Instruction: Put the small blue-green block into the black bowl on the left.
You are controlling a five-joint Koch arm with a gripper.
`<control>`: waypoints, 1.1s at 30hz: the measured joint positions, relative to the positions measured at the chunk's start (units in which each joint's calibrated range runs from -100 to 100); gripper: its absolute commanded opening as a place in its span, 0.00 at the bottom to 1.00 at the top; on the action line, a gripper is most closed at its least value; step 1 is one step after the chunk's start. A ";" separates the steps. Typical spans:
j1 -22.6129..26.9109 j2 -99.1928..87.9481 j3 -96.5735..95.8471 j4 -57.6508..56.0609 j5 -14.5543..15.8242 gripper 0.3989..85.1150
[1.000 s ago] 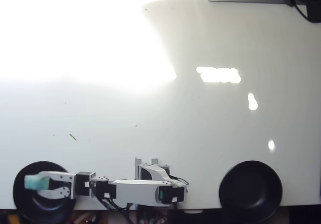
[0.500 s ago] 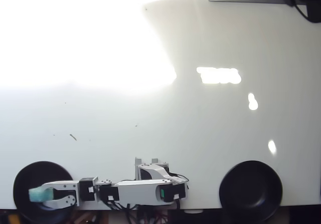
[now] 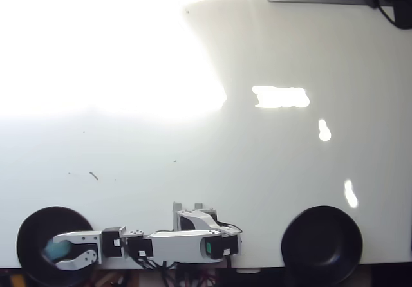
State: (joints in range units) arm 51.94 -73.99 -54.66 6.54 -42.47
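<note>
1. Since half a second ago your arm has barely shifted, but the small blue-green block (image 3: 56, 249) now looks dimmer and more blurred between the jaws, as though lower inside the black bowl (image 3: 32, 230); a second ago it sat brighter and further toward the bowl's left rim.
2. Your gripper (image 3: 58, 249) hangs over the black bowl with its two white jaws spread a little, the block in the gap between them. You cannot tell from this overhead view whether the jaws still touch it or whether it already rests on the bowl's floor.
3. No writing or brand can be read anywhere. One label-like mark is a bright green square (image 3: 208, 247) on the arm's base section, to the right of the black bowl.
4. Count: one block, one arm, two black bowls. The twin bowl (image 3: 321, 235) sits well to the right of the black bowl, beyond the arm's base, at the same table (image 3: 257, 158) edge.
5. Strong glare whitens the table above the black bowl.
</note>
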 measured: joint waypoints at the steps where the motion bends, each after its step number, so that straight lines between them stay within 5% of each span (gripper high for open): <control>1: 0.00 0.00 0.00 0.08 0.00 0.35; 6: -0.68 -0.25 0.00 -0.16 1.07 0.34; 11: -4.30 -2.78 -0.74 -2.80 5.76 0.34; 33: -29.21 -13.64 -6.74 -15.96 24.57 0.34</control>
State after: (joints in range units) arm 22.74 -87.63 -61.40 -9.42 -17.90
